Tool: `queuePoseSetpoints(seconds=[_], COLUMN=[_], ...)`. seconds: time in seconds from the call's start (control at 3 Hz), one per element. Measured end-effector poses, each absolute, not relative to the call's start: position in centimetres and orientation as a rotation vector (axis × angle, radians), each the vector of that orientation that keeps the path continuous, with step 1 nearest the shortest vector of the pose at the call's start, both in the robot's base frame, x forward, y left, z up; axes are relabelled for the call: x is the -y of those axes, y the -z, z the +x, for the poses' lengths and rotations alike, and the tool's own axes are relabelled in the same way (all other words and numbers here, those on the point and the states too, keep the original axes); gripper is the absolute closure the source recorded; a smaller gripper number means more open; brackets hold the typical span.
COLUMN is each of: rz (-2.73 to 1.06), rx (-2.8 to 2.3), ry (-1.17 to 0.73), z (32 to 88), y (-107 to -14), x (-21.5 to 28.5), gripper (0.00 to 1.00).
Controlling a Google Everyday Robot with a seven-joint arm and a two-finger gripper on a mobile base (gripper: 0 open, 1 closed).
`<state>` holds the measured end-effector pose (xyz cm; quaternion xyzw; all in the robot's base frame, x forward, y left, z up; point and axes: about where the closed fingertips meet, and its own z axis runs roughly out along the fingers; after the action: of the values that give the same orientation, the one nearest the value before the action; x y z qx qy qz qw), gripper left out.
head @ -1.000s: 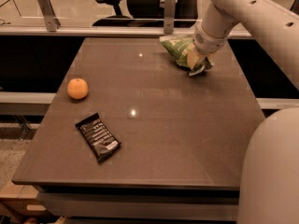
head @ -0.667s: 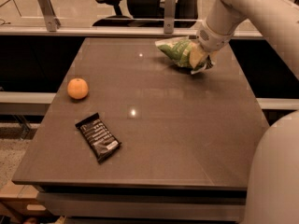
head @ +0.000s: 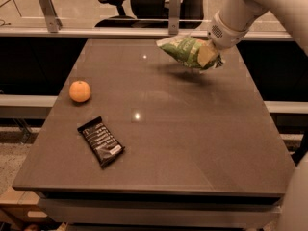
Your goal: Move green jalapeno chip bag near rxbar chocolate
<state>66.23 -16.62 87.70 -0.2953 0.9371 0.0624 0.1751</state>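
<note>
An orange (head: 80, 91) sits toward the left side of the table (head: 192, 143). The rxbar chocolate (head: 101, 141) lies flat nearer the front-left corner. Well apart from them, over the far right, the gripper (head: 208, 56) is clamped on the green jalapeno chip bag (head: 185, 51) and holds it tilted above the surface, with its shadow beneath.

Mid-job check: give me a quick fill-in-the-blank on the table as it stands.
1. The pincer, over the table's far right, grips the crinkly green chip bag, which hangs ____ the dark tabletop.
2. The flat black-wrapped bar lies near the table's front ____ corner.
3. The round orange fruit sits closer to the ____ than to the bag.
Missing: above; left; bar.
</note>
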Motion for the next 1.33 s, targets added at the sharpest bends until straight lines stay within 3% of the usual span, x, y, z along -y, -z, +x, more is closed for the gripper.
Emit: queuePoseSetpoints(seconds=[1.33], rz=[-0.932], rx=[-2.521], ry=[-0.182], z=[55.9], y=[-91.2], x=[15.9], gripper=[1.00])
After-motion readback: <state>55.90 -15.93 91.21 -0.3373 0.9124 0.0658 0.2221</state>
